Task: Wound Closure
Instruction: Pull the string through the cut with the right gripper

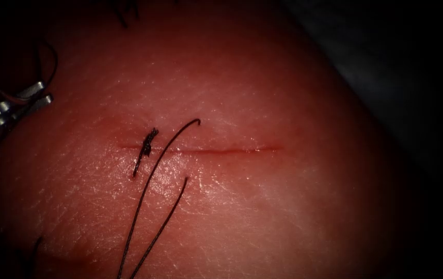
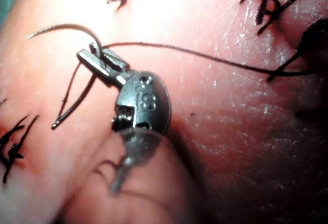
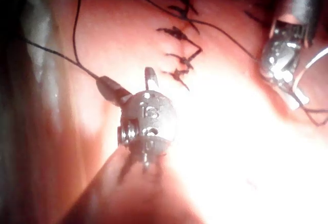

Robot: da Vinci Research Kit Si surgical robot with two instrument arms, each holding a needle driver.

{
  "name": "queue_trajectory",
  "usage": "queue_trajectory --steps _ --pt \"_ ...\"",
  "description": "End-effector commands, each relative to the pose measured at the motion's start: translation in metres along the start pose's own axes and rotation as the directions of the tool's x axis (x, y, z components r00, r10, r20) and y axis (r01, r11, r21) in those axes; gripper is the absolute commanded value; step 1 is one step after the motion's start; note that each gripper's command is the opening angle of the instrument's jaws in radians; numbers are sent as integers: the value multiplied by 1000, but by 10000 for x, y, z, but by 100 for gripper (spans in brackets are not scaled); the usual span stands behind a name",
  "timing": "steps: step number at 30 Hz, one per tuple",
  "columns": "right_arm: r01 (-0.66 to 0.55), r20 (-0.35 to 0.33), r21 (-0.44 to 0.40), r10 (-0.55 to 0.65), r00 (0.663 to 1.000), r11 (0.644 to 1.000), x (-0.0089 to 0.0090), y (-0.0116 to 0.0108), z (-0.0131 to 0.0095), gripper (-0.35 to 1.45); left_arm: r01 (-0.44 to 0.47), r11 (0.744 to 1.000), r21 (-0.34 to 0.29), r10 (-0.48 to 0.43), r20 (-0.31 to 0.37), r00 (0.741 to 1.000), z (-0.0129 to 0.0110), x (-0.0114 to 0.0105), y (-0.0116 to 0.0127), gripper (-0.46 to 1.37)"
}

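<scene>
Reddish glistening pork tissue [image 1: 283, 206] is carrying a thin horizontal cut [image 1: 221, 150] with one dark knot [image 1: 148, 144]. I am clamping the left tool [image 2: 95, 55] on the curved steel needle [image 2: 61, 29], mid-curve, off-tissue; the right tool [image 3: 125, 88] is gaping, empty. Trailing black thread [image 2: 205, 56] risks snagging.

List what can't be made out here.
Right wrist view: glare and blur hide whether right tool grips the thread.
Endoscope view: thread strands run off the bottom edge.
</scene>
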Motion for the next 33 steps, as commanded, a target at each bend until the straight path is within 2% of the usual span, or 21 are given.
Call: queue_trajectory --steps 1,7,14,18,25,29,33 --pt "-8 -10 -17 8 1000 1000 -3 4 -6 98 0 1000 -5 0 -1 1000 -1 0 1 -35" --pt "-23 -23 -79 21 1000 997 -26 33 -40 96 -1 1000 -5 1 -2 1000 -3 -1 1 -35" --pt "-30 58 -134 38 998 991 -71 74 -75 94 6 1000 -13 -6 -3 1000 -2 -1 2 -35" --pt "-42 88 -150 55 995 988 -89 94 -87 92 2 1000 -13 -2 -5 1000 0 0 4 -35" --pt "-41 119 -171 63 991 984 -115 120 -89 87 -8 1000 -28 8 -10 1000 2 0 9 -35" --pt "-39 137 -191 66 988 981 -132 132 -81 69 -47 997 -67 45 -31 999 5 1 11 -35" --pt "-32 142 -204 62 988 978 -147 139 -68 57 -48 993 -105 44 -45 998 9 2 12 -35"
